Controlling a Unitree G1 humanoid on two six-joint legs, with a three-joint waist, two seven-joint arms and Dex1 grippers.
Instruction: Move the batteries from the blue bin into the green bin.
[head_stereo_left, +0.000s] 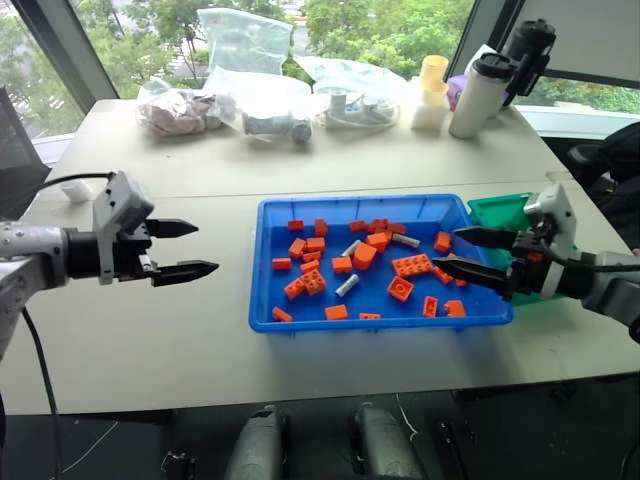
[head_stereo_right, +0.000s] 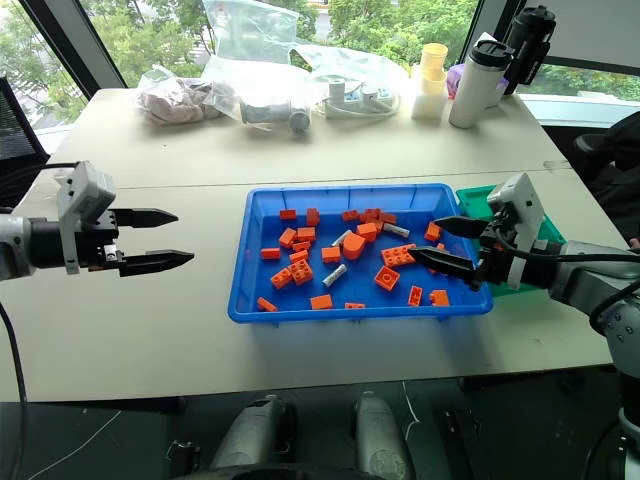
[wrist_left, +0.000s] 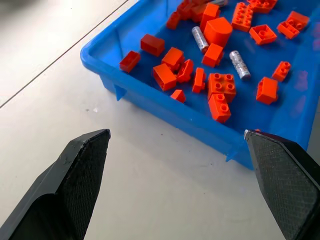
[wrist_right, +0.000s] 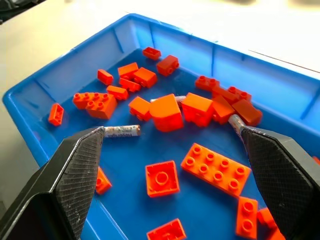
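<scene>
The blue bin sits mid-table, strewn with orange bricks. Three slim grey batteries lie among them: one near the centre, one farther back, one toward the back right. The green bin stands against the blue bin's right end, partly hidden by my right arm. My right gripper hovers open over the blue bin's right end, holding nothing; the right wrist view shows a battery just past one fingertip. My left gripper is open above bare table, left of the blue bin and pointing at it.
Clear plastic bags, a power strip, stacked cups and tall bottles line the table's far edge. A small white object lies at the far left. A seam crosses the table behind the blue bin.
</scene>
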